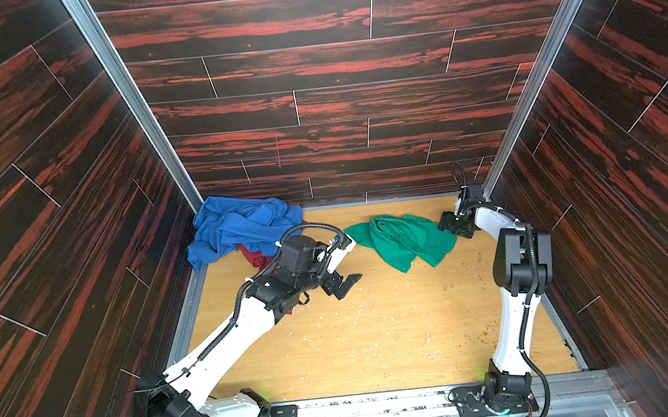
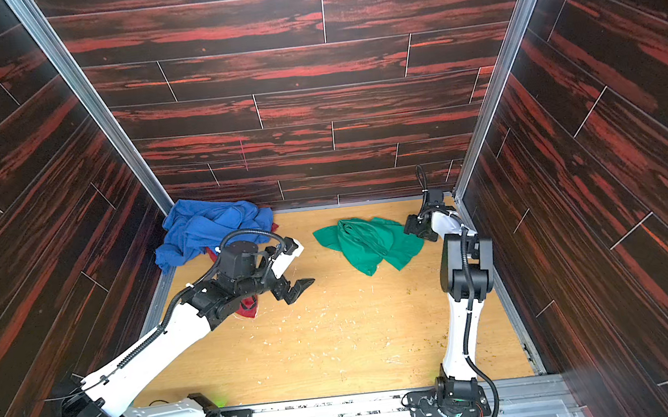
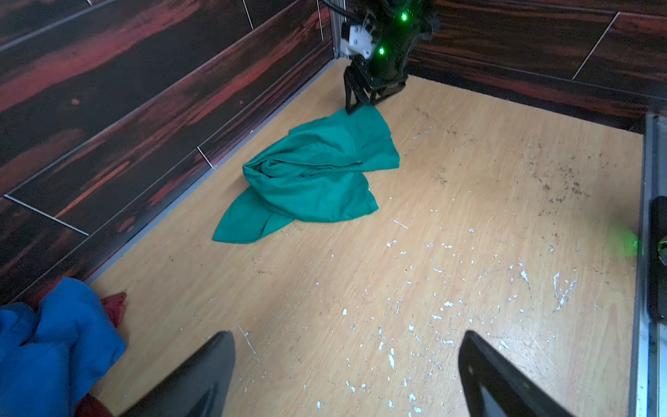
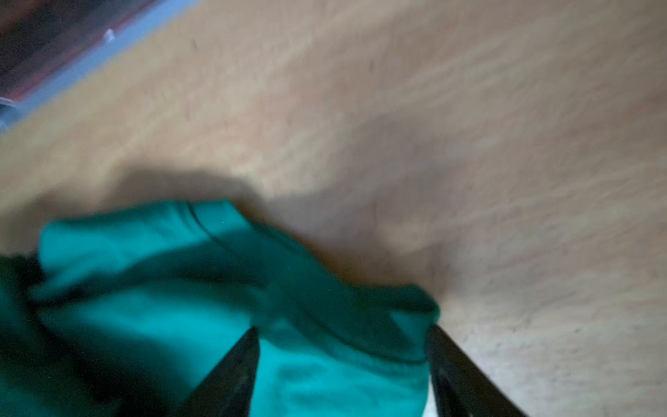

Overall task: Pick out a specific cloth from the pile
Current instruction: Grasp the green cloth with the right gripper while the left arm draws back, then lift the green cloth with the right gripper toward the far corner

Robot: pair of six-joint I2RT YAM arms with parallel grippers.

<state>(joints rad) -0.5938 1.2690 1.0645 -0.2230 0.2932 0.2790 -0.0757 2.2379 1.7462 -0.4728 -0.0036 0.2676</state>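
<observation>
The right claw (image 4: 343,328) has its two fingers (image 4: 231,372) standing apart, one on each side of a fold at the edge of the green cloth (image 4: 162,325). Fabric fills the gap between them, but they are not pressed together on it. In both top views this claw (image 1: 453,227) meets the cloth at its 3 o'clock edge, close to the far right corner of the surface (image 1: 378,339). The one green cloth (image 1: 402,240) lies rumpled and flat on the wood, at about 1 o'clock from the middle of the surface and well apart from the pile (image 1: 239,235). The left claw (image 1: 348,285) is spread wide with nothing between its two fingers (image 3: 202,375). It hangs over bare, speckled wood at about 8 o'clock from the green cloth. The pile sits in the far left corner, at about 10 o'clock from the middle. It holds two cloths: one large blue cloth (image 1: 242,226) on top and one dark red cloth (image 2: 248,307) showing from under its near edge, partly hidden by the left arm. That makes three cloths and two claws.
</observation>
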